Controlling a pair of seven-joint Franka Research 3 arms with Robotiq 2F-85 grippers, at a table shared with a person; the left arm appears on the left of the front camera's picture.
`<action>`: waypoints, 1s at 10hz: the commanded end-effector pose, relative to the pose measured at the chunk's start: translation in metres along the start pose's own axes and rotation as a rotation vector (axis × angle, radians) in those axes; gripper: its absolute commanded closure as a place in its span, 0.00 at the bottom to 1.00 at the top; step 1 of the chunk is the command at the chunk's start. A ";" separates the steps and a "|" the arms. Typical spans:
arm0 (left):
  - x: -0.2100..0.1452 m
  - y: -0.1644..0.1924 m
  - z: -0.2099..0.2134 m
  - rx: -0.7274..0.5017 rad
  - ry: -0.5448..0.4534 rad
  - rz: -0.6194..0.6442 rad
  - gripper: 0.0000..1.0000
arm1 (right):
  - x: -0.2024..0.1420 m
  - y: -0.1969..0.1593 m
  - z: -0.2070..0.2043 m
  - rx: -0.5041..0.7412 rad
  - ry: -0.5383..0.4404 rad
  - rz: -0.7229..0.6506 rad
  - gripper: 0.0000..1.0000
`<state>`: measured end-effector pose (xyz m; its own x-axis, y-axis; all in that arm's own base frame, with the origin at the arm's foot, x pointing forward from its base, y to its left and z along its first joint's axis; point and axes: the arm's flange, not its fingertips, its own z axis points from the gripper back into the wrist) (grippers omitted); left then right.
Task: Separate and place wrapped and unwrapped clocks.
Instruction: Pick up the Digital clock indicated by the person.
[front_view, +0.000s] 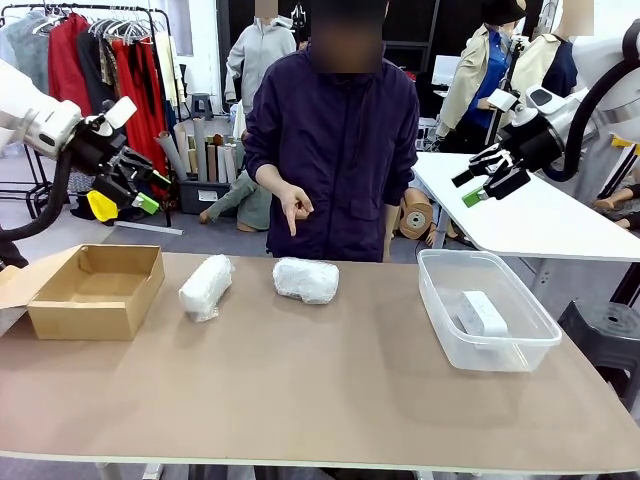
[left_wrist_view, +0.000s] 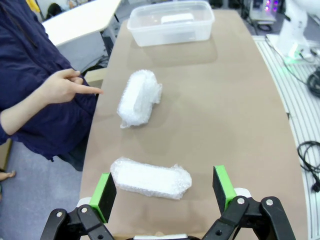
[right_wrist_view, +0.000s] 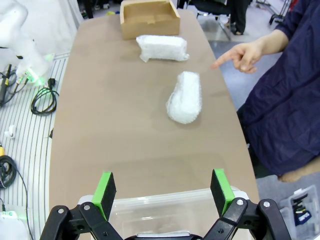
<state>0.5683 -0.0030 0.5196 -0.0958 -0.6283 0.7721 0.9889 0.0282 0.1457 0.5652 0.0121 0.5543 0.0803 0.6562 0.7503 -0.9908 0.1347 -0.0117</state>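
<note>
Both arms hang high above the desk (front_view: 320, 400) with nothing in them. The left gripper (front_view: 150, 192) has its jaws spread wide, and so does the right gripper (front_view: 466, 190).

The bare white clock (front_view: 482, 313) already lies in the clear plastic tub (front_view: 480, 355) on the robot's right. The two bubble-wrapped bundles lie on the open desk between the tub and the cardboard box (front_view: 95, 322). The left bundle (front_view: 206, 287) is just beside the box, with its long axis running away from the robot toward the person. The middle bundle (front_view: 305, 280) lies more crosswise.

The person's hand (front_view: 293, 208) points a finger down, apparently at the middle bundle.

In the left wrist view the nearer bundle (left_wrist_view: 150, 178) sits right below the left gripper (left_wrist_view: 167, 192), stretched lengthwise from pad to pad. I'd say the wrist must turn to close across its short side. The left arm is the nearer one to both bundles. The right gripper (right_wrist_view: 164, 192) hovers over the tub, well away from them.
</note>
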 end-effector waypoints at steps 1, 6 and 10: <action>0.019 0.003 -0.002 -0.075 0.111 -0.067 0.00 | 0.002 0.001 0.001 0.003 0.000 0.007 0.00; 0.057 0.060 -0.058 -0.150 0.363 -0.164 0.00 | 0.002 0.001 0.001 0.003 0.000 0.007 0.00; 0.070 0.099 -0.128 -0.082 0.485 -0.187 0.00 | 0.002 0.001 0.001 0.003 0.000 0.007 0.00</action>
<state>0.6626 -0.1426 0.5021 -0.2561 -0.8926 0.3710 0.9616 -0.1959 0.1923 0.5651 0.0124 0.5553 0.0784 0.6562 0.7505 -0.9910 0.1334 -0.0131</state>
